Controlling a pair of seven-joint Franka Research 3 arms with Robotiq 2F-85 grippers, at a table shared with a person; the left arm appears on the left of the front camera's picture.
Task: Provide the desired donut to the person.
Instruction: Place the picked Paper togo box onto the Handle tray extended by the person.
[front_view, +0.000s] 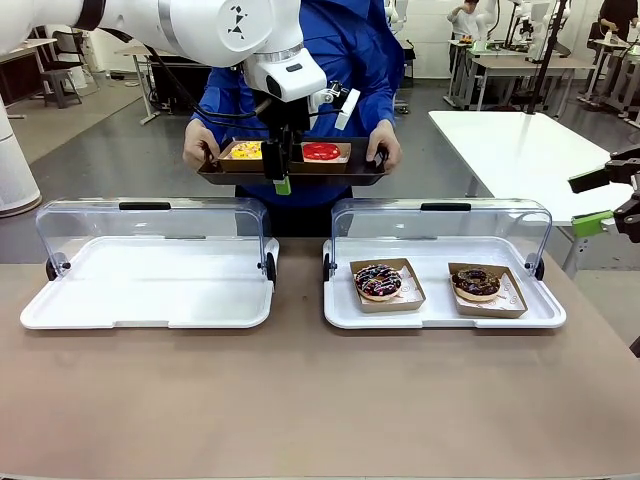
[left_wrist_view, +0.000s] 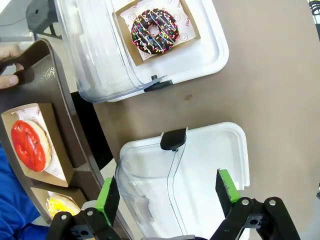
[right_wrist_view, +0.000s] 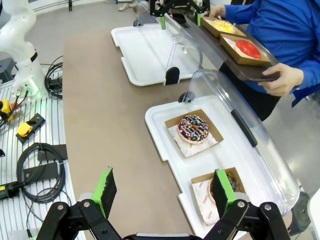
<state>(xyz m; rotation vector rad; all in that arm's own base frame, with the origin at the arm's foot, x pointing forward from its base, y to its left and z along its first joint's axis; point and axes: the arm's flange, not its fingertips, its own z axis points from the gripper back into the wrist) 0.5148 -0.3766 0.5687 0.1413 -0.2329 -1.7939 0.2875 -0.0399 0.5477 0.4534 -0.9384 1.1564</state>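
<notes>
Front view: at the left of the frame I see a white plastic tray with a raised clear lid (front_view: 150, 285) on the brown table (front_view: 300, 400). At upper centre my left gripper (front_view: 281, 183) hangs over the near edge of a dark brown serving tray (front_view: 290, 172) that the person in the bright blue jacket (front_view: 345, 50) holds by both ends. I cannot tell its jaw gap here, but my left wrist view shows its green-padded fingers (left_wrist_view: 108, 196) spread apart with nothing between them. On that serving tray sit a yellow-iced donut (front_view: 246, 150) and, to its right, a red-iced donut (front_view: 321, 152), each in a cardboard box. Right of centre, a second white lidded tray (front_view: 440, 300) carries a sprinkled chocolate donut (front_view: 378, 281) and a plain chocolate donut (front_view: 476, 283). At the far right edge my right gripper (front_view: 610, 200) stands parted and empty.
</notes>
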